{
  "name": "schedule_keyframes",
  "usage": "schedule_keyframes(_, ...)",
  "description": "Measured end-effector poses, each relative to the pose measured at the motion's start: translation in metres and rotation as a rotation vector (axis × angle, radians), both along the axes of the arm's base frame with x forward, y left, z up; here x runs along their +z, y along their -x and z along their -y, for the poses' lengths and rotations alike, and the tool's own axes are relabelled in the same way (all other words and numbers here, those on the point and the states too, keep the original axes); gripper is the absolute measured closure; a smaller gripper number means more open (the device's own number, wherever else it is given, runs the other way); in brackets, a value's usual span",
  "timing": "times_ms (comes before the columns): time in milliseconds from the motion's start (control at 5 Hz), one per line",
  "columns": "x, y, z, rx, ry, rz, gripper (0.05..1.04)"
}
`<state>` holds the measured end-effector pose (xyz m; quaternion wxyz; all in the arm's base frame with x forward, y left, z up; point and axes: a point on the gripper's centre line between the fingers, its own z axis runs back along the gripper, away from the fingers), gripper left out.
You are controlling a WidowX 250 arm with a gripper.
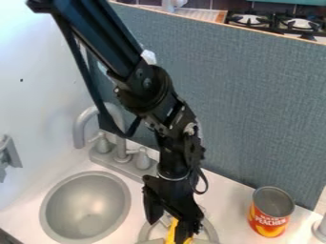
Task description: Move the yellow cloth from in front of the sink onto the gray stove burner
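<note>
With 12 o'clock at the top of the view, the gripper [167,232] hangs down near 6 o'clock. Its fingers stand apart, well open. The yellow thing [170,230] lies between and just below them, at 6 o'clock from the gripper, partly behind one finger; whether they touch, I cannot tell.

There is one yellow thing, one can [268,221], one basin [86,206], one tap [117,121] with two handles, and two burners in sight on the stove [267,22].

From the gripper, the can stands upright at 3 o'clock, well apart, its open mouth showing a grey inside wall. The basin is at 9 o'clock, the tap at 11, the stove at 1. A grey round-rimmed thing [213,230] sits under the gripper; whether it contains the yellow thing is unclear.
</note>
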<state>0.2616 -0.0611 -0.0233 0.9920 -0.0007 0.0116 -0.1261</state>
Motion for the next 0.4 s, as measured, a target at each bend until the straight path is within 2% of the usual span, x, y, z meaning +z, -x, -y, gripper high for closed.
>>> schedule_keyframes(200,0.009,0.016,0.011,-0.047,-0.044,-0.017,0.084)
schedule_keyframes(400,0.015,0.031,0.026,-0.084,-0.012,-0.086,0.084)
